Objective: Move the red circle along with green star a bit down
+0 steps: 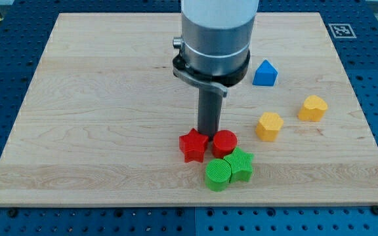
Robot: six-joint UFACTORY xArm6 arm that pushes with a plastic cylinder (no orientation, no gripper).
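Nearest us, the green circle (218,174) sits at the cluster's 6 o'clock, touching the green star (241,163) at its 3 o'clock. Behind them the red circle (225,143) touches the star, with the red star (193,144) at its 9 o'clock. My tip (209,134) stands just behind, at about 11 o'clock of the red circle, between the two red blocks. Our end effector is a bare rod, grasping nothing. We should first shift to 12 o'clock of the red circle, then push slowly toward 6, sparing the red star. Far off on the tabletop (97,98) lie two yellow blocks (269,125) and a blue block (264,73).

Pale wooden board (97,98) — smooth, matt
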